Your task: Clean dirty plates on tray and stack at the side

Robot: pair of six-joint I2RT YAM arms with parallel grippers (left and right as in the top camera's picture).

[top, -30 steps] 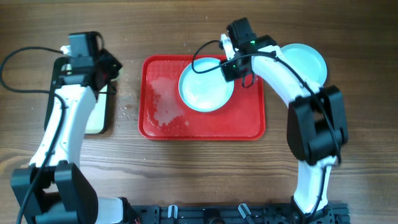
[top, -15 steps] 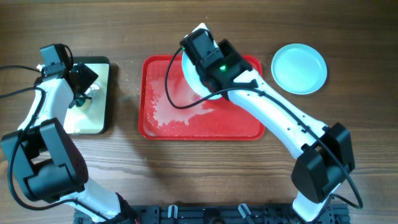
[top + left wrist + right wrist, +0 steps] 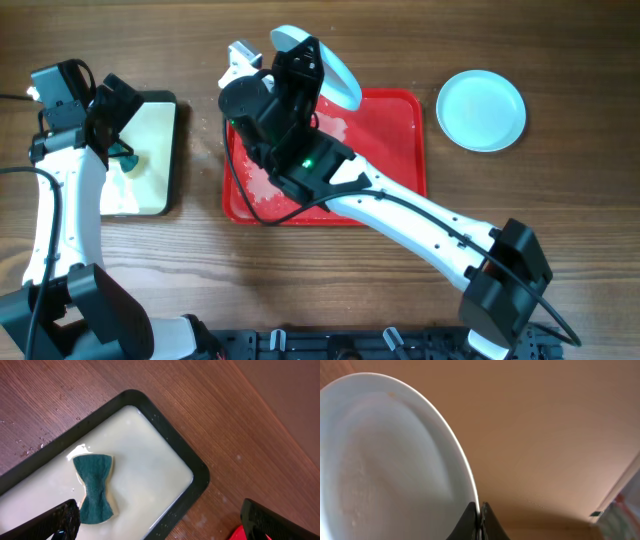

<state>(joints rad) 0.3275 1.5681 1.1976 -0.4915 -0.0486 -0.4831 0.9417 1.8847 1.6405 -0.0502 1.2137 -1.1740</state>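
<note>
Plate (image 3: 380, 460) now higher, rim between fingers (image 3: 465, 525)

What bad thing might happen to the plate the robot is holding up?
The plate is tipped up above the tray, pinched only at its rim by the right tool. It looks smooth and glossy, so it might slip and fall onto the tray. The left tool hangs open over the pan with the sponge, close beside the tray, so the arms might bump if both move in.
</note>
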